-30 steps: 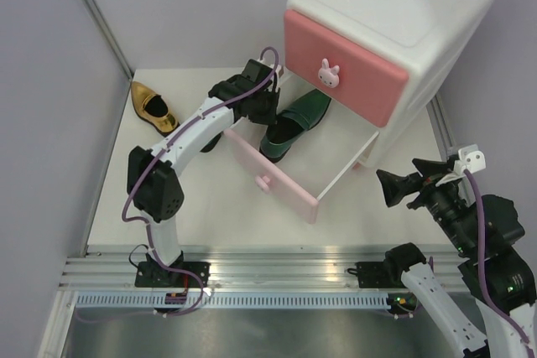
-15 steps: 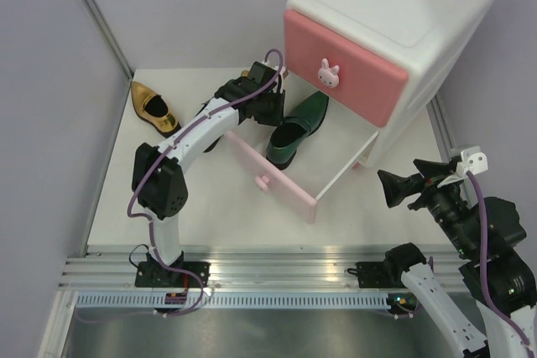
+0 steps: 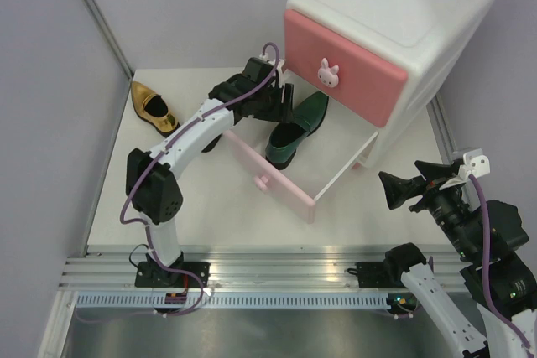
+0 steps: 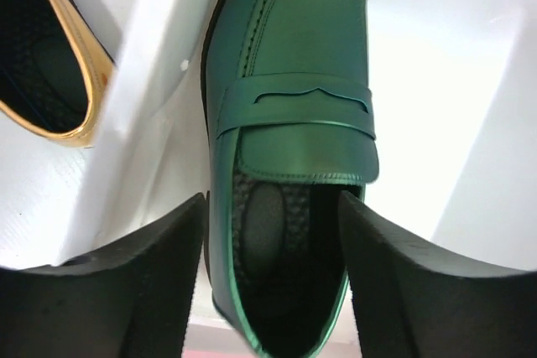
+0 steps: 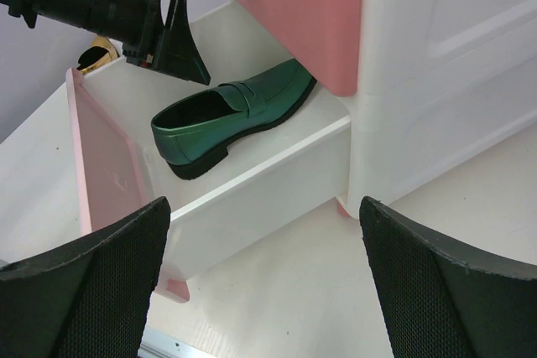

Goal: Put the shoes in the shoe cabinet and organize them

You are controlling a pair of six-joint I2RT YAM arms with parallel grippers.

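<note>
- Far to the left of the shoe cabinet (image 3: 403,6), I see one gold shoe (image 3: 153,108) lying on the table (image 3: 210,207), well apart from the cabinet and outside any drawer.
- My left gripper (image 4: 273,232) hangs over the open lower drawer (image 3: 277,180), at the cabinet's left front. Its jaws are spread either side of the green shoe's heel end and are not clamped on it.
- The lower drawer is pulled well out from the cabinet. It holds one green shoe (image 4: 289,123) resting flat on its sole, toe toward the cabinet body and heel toward the pink front. I see nothing else in it.
- The cabinet's upper drawer (image 3: 344,56) is closed, bunny knob (image 3: 329,73) facing out, so I cannot see its contents.
- My right gripper (image 5: 264,291) is raised in front of the cabinet's right corner, jaws wide apart and holding nothing, facing the open drawer.
</note>
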